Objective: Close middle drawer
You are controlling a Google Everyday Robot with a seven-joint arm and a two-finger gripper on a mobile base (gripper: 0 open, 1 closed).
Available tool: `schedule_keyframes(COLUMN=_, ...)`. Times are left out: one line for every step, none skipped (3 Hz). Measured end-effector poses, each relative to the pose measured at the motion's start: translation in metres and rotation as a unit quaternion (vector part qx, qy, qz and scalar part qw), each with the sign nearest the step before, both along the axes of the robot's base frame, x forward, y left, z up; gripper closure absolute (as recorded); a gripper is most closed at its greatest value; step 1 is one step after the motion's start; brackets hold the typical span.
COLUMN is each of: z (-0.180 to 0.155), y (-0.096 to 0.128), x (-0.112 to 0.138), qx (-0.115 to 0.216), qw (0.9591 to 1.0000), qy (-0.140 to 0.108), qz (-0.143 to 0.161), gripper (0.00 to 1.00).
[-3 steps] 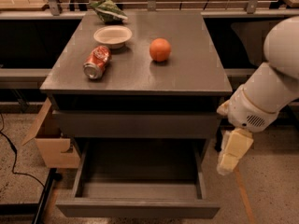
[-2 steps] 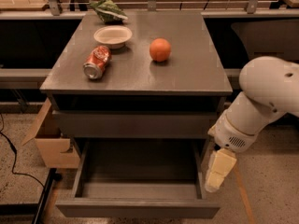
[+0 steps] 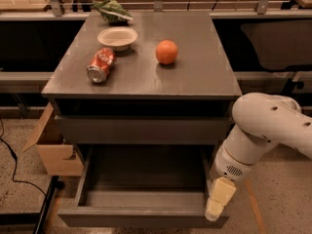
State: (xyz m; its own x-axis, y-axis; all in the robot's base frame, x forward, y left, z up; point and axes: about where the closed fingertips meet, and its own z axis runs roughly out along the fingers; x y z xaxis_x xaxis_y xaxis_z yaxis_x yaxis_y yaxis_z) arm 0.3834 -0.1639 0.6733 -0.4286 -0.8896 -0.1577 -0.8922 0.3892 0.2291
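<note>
The middle drawer [image 3: 141, 217] is a wide, shallow dark-grey drawer. It stands pulled far out of the cabinet, and its inside looks empty. Above it is a taller grey drawer front [image 3: 141, 129], pushed in. My gripper [image 3: 217, 202], cream-coloured on the white arm [image 3: 265, 126], hangs low at the open drawer's front right corner. It is right at the drawer's front edge; I cannot tell whether it touches. The lowest drawer is hidden.
On the cabinet top [image 3: 204, 67] lie a red soda can [image 3: 101, 65] on its side, a white bowl [image 3: 117, 37], an orange [image 3: 166, 51] and a green bag [image 3: 113, 11]. A cardboard box [image 3: 53, 150] and a black cable [image 3: 14, 165] are on the floor to the left.
My arm has swung left and down. The gripper went from beside the cabinet's right side to the open drawer's front right corner. The drawer has not moved.
</note>
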Motion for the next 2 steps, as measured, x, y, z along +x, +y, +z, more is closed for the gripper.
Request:
schedule_keyframes(z=0.0, y=0.0, x=0.0, qx=0.0, qw=1.0, qy=-0.001, qz=0.001, gripper=0.0)
schedule_keyframes(z=-0.018, y=0.004, x=-0.004, qx=0.006, qw=0.9998, qy=0.02, qz=0.0, gripper=0.0)
